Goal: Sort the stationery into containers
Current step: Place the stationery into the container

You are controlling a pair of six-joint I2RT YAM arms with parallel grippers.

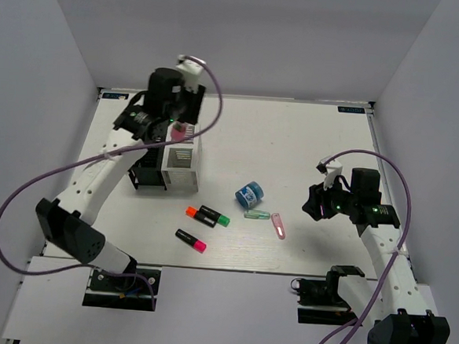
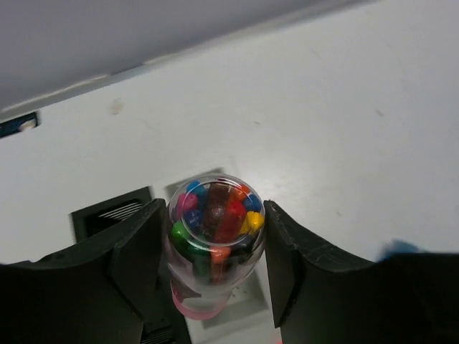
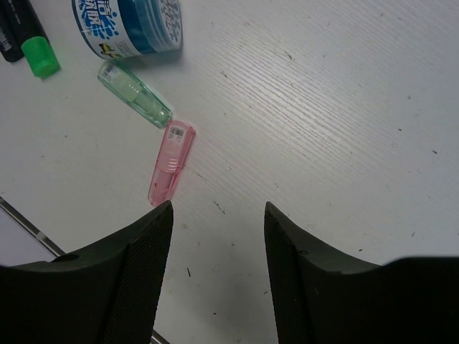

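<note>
My left gripper (image 2: 214,247) is shut on a clear roll-shaped tub with a pink base, full of coloured pins (image 2: 215,215). It holds the tub upright over the white organiser box (image 1: 181,162), whose compartment shows under it in the left wrist view (image 2: 247,304). The black box (image 1: 145,175) stands against the white one's left side. On the table lie the blue-white roll (image 1: 249,194), orange-capped (image 1: 191,212), green-capped (image 1: 217,217) and pink-capped (image 1: 191,241) markers, a green capsule (image 1: 256,215) and a pink capsule (image 1: 278,225). My right gripper (image 1: 315,203) is open and empty, right of the pink capsule (image 3: 171,163).
The orange-capped and green-capped markers lie side by side in front of the boxes. The right wrist view shows the blue-white roll (image 3: 129,29), the green capsule (image 3: 135,93) and the green cap (image 3: 39,57). White walls enclose the table (image 1: 311,138).
</note>
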